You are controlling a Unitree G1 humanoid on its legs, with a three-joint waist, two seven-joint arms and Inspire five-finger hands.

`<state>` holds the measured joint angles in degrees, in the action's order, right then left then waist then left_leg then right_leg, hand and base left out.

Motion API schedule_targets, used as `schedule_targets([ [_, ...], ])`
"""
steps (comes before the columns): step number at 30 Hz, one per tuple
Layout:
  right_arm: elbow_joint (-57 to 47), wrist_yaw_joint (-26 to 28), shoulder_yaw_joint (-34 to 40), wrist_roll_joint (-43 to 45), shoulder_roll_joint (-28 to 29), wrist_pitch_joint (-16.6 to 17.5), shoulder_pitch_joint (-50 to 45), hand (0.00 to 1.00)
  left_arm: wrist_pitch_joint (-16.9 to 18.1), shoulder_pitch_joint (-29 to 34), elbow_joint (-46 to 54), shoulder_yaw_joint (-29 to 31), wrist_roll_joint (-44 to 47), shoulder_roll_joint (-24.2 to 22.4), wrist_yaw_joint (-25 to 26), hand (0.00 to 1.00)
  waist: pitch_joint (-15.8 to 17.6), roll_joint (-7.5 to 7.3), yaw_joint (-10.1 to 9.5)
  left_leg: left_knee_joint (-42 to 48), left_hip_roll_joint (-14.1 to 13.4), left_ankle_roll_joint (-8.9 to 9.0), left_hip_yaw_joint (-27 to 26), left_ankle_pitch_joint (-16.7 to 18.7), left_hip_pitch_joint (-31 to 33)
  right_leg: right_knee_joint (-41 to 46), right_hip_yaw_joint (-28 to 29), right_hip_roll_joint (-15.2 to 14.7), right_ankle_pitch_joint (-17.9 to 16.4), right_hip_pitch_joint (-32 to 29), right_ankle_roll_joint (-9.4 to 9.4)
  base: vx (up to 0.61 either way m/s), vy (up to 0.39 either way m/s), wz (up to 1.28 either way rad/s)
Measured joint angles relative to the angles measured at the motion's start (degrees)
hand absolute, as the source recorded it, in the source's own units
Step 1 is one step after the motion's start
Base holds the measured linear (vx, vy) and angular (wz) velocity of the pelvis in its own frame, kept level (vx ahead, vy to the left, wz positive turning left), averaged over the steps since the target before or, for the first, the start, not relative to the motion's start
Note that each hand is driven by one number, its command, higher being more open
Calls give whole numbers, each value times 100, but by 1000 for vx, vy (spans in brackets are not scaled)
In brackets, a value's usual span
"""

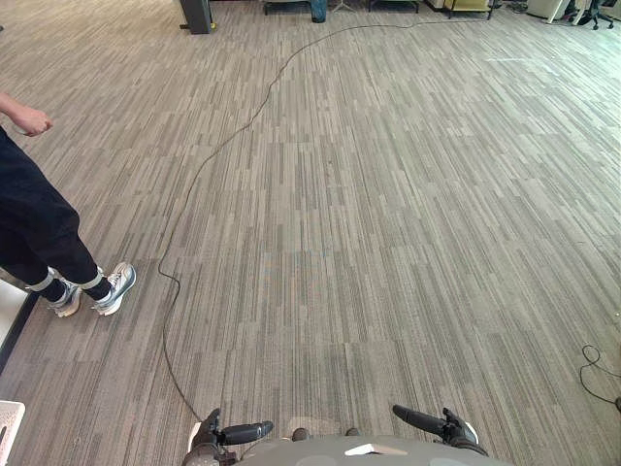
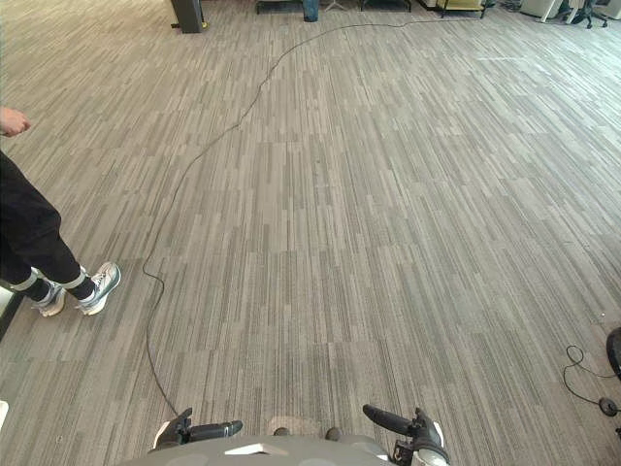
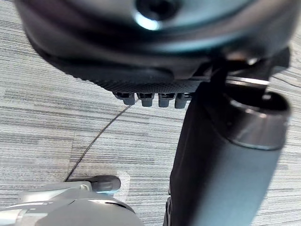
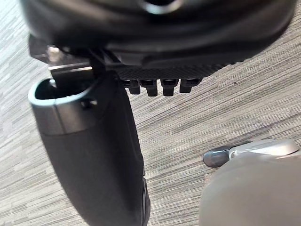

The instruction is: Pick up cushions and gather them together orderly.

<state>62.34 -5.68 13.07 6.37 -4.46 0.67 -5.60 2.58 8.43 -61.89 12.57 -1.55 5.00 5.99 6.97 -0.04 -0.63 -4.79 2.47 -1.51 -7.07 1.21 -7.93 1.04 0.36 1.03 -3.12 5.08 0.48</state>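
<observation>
Striped carpet [image 1: 388,194] spreads ahead, a person [image 1: 39,233] standing at its left. Our left hand [image 1: 238,431] and right hand [image 1: 427,421] hang low, fingers relaxed, empty. We judge we're searching: where cushions lie we cannot tell; next, turn and look.

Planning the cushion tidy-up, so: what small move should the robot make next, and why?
Probably turn left to look: both the left robot hand and the right robot hand are open, holding nothing; ahead lies carpet with a person at its left, and a pale object, too cut off to identify, edges in at lower left.
</observation>
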Motion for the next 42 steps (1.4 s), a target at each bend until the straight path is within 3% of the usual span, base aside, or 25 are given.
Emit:
schedule_targets([
  [5, -223, -53, 153, 47, 133, 11, -86, 100, 20, 21, 215, 196, 108, -28, -9, 100, 98, -102, -47, 386, -43, 246, 22, 220, 195, 648, -111, -15, -396, -259, -93, -26, -76, 12],
  [6, -369, -87, 153, 50, 185, 16, -147, 100, 25, 8, 293, 244, 113, -21, 6, 100, 182, -168, -50, 1085, -74, 306, 30, 562, 533, 1025, -195, -59, -633, -451, -143, -24, -59, 20],
  [7, -445, -91, 152, 52, 196, 18, -170, 100, 27, 2, 347, 247, 121, -22, 9, 100, 237, -181, -52, 1441, -108, 370, -8, 692, 682, 1154, -216, -77, -720, -510, -169, -50, -65, 35],
  [9, -547, -111, 139, 64, 203, 40, -199, 100, 55, -18, 473, 367, 206, -56, 0, 100, 351, -189, -62, 3048, -297, 509, -360, 975, 1437, 1396, -351, -127, -998, -538, -276, -27, -64, 32],
  [11, -546, -123, 93, 74, 160, 42, -203, 100, 66, -8, 652, 638, 385, -190, 35, 100, 424, -179, -127, 4653, -685, 376, -689, 1065, 2133, 1478, -363, -122, -1137, -385, -369, 107, -54, 10],
  [12, -545, -141, 92, 92, 156, 39, -206, 100, 85, -5, 717, 649, 445, -206, 64, 100, 438, -174, -147, 4984, -822, 324, -736, 1133, 2288, 1505, -361, -134, -1212, -318, -372, 149, -16, 3],
  [15, -557, -216, -137, 158, 94, 14, -187, 100, 140, -18, 929, 600, 546, -214, 103, 100, 443, -190, -190, 4807, -1106, 361, -846, 1256, 2637, 1527, -338, -333, -1506, -41, -252, 274, 77, 0],
  [18, -600, -239, -181, 163, 137, 14, -114, 100, 232, -72, 938, 598, 552, -213, 105, 100, 460, -220, -264, 3620, -1060, 447, -1010, 1069, 2978, 1137, -306, -633, -1570, 366, -67, 403, 197, -9],
  [21, -585, -249, -180, 164, 236, 16, -13, 100, 247, -100, 933, 577, 552, -230, 121, 100, 455, -207, -326, 2544, -989, 450, -1025, 499, 3044, 893, -200, -799, -1569, 606, -45, 539, 326, -28],
  [22, -570, -250, -167, 165, 292, 19, 21, 100, 241, -100, 882, 576, 552, -226, 121, 100, 441, -200, -389, 2476, -992, 356, -1059, -94, 2978, 916, -83, -861, -1573, 700, -37, 476, 305, -43],
  [23, -571, -243, -145, 165, 460, 17, 60, 100, 235, -152, 875, 574, 548, -148, 118, 100, 415, -304, -422, 2576, -863, 61, -1149, -13, 2928, 1026, 4, -1001, -1540, 702, -21, 484, 297, -26],
  [25, -656, -184, -44, 158, 645, 38, 26, 100, 226, -257, 876, 556, 539, -56, 116, 100, 346, -509, -407, 3271, -645, -230, -1214, 725, 2895, 1870, 113, -1324, -1251, 567, 411, 665, 440, 4],
  [27, -678, -171, 17, 154, 678, 40, 24, 100, 202, -262, 849, 412, 539, 15, 134, 100, 334, -580, -407, 3400, -444, -333, -1299, 1122, 2557, 3258, 268, -1532, -908, 152, 648, 624, 400, -1],
  [28, -752, -136, 128, 147, 665, 59, 25, 100, 182, -332, 787, 245, 533, 47, 143, 100, 354, -553, -394, 3364, -305, -387, -1319, 1371, 2182, 4708, 427, -1629, -298, -400, 746, 658, 378, -10],
  [29, -816, -100, 146, 143, 626, 74, 35, 100, 181, -375, 768, 153, 528, 49, 154, 100, 396, -518, -398, 3248, -228, -381, -1375, 1530, 1772, 5915, 412, -1704, -169, -965, 740, 519, 272, -15],
  [30, -839, -84, 146, 141, 605, 74, 36, 100, 181, -385, 765, 125, 527, 39, 156, 100, 419, -498, -392, 3154, -199, -375, -1398, 1564, 1572, 6288, 344, -1735, -184, -1188, 716, 471, 211, -25],
  [32, -1004, -78, 145, 138, 525, 136, 37, 100, 179, -451, 752, 77, 526, -99, 159, 100, 489, -329, -261, 2570, -166, -345, -1390, 1610, 789, 6993, -123, -1651, -462, -1994, 355, 476, 150, -15],
  [34, -1060, -74, 183, 159, 514, 205, 30, 100, 180, -499, 732, -157, 528, -219, 133, 100, 508, -305, -167, 2092, -170, -253, -1354, 1654, 223, 6680, -660, -1478, -689, -2633, 335, 407, 55, -2],
  [36, -1144, -83, 357, 166, 553, 261, 50, 100, 169, -693, 565, -274, 417, -225, 77, 100, 549, -346, -44, 1758, -191, -95, -1274, 1804, -258, 5199, -1311, -1193, -761, -3164, 303, 418, -30, 9],
  [37, -1142, -82, 372, 166, 551, 264, 53, 100, 169, -714, 541, -273, 414, -237, 82, 100, 550, -348, -35, 1720, -191, -92, -1269, 1817, -313, 4995, -1362, -1166, -750, -3192, 286, 575, -87, 37],
  [38, -1029, -81, 381, 159, 462, 261, 131, 100, 174, -819, 398, -310, 397, -345, 96, 100, 565, -325, 111, 1412, -190, -27, -1101, 1900, -670, 3310, -1584, -906, -547, -3240, 270, 525, -98, 47],
  [39, -955, -81, 381, 151, 436, 257, 152, 100, 175, -825, 340, -343, 353, -366, 94, 100, 564, -322, 165, 1319, -179, -17, -1005, 1907, -780, 2817, -1563, -828, -397, -3177, 263, 437, -86, 71],
  [40, -878, -80, 421, 166, 412, 238, 170, 100, 177, -850, 236, -387, 302, -375, 78, 100, 590, -285, 224, 1177, -166, -15, -811, 1906, -954, 2532, -1515, -731, 135, -3133, 23, 527, -148, 71],
  [41, -712, -74, 485, 146, 235, 161, 271, 100, 163, -973, 105, -474, 261, -514, 49, 100, 675, -77, 265, 1104, -340, 61, -532, 1860, -1151, 2670, -1506, -578, 322, -3004, -550, 669, -214, 60],
  [42, -703, -88, 542, 147, 200, 173, 298, 100, 175, -1019, 122, -449, 178, -615, 0, 100, 738, 21, 197, 1267, -422, 351, -281, 1677, -1150, 3113, -1545, -643, -31, -3061, -613, 933, -315, 42],
])
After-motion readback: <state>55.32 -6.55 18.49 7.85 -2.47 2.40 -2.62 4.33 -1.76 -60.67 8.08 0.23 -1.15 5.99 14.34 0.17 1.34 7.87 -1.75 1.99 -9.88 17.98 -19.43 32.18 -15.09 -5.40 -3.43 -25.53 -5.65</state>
